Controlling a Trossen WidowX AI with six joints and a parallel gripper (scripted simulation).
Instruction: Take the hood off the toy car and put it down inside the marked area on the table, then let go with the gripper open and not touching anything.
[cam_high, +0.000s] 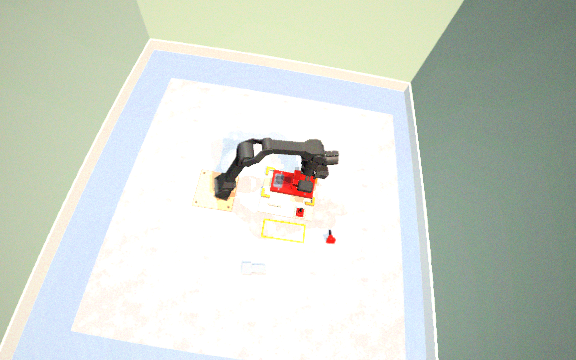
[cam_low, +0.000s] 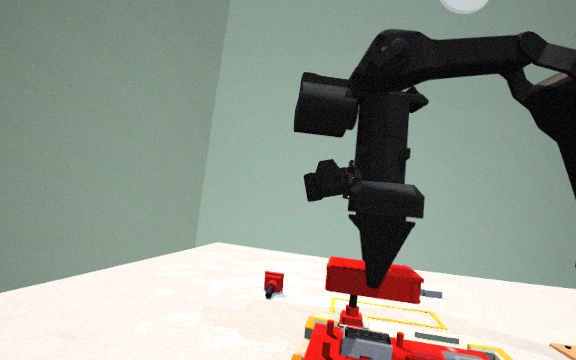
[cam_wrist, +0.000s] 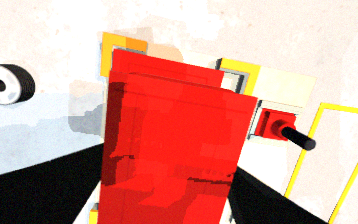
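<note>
- the gripper (cam_low: 382, 280) points straight down and is pinched on the red hood (cam_low: 372, 280), its dark fingers pressing the hood's two long sides.
- the hood hangs level in the air, clear of the toy car (cam_low: 395, 345), which sits below it with its grey inner parts and red pegs uncovered.
- from the wrist view the hood (cam_wrist: 172, 150) fills the middle of the picture, with a black finger (cam_wrist: 45, 185) at either lower side.
- the marked area, a yellow rectangle (cam_high: 283, 231) outlined on the table (cam_high: 200, 300), lies near the car just below it in the top view; the hood is not over it.
- a small red block with a black peg (cam_high: 300, 212) sits between the car and the yellow rectangle.
- another small red piece (cam_high: 330, 239) stands just beside the rectangle's far end.
- a pale, faint part (cam_high: 253, 268) lies on the table well apart from the car.
- a black wheel with a white hub (cam_wrist: 12, 84) shows at the left edge of the wrist view.
</note>
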